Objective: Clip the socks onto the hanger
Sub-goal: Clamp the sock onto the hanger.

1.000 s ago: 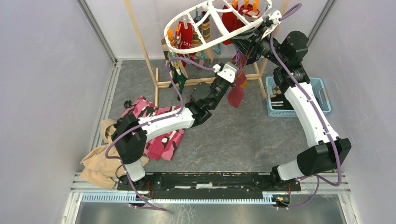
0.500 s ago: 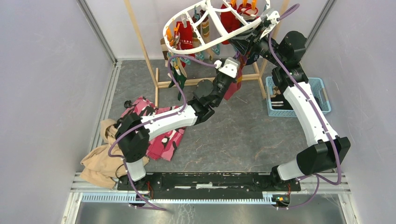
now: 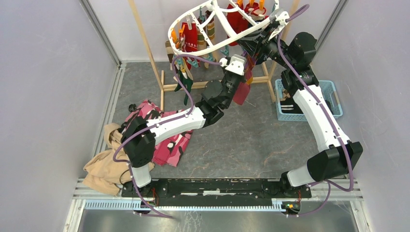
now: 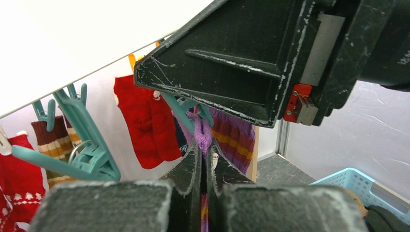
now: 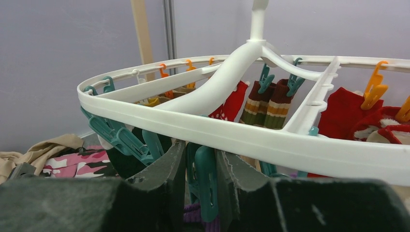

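Observation:
The white oval hanger (image 3: 212, 46) hangs tilted at the back, with several socks clipped to it: a red one (image 4: 147, 121), tan-striped ones (image 5: 263, 106) and a red one with white pattern (image 3: 192, 36). My left gripper (image 4: 203, 147) is shut on the cuff of a purple sock (image 4: 202, 133) with yellow stripes, raised right under a teal clip (image 4: 186, 113). The rest of this sock (image 3: 241, 93) dangles below. My right gripper (image 5: 200, 159) is shut on that teal clip (image 5: 207, 183) beneath the hanger's rim (image 5: 241, 137), and the purple cuff (image 5: 193, 212) shows just below it.
A light wooden pole rack (image 3: 145, 43) carries the hanger. A blue plastic basket (image 3: 333, 92) stands at the right by the wall. Pink camouflage cloth (image 3: 167, 145) and tan cloth (image 3: 101, 166) lie on the floor at the left.
My left gripper has risen and moved back with the purple sock, bringing its cuff up to the clip. The hanger shifted slightly. The right gripper stays on the clip.

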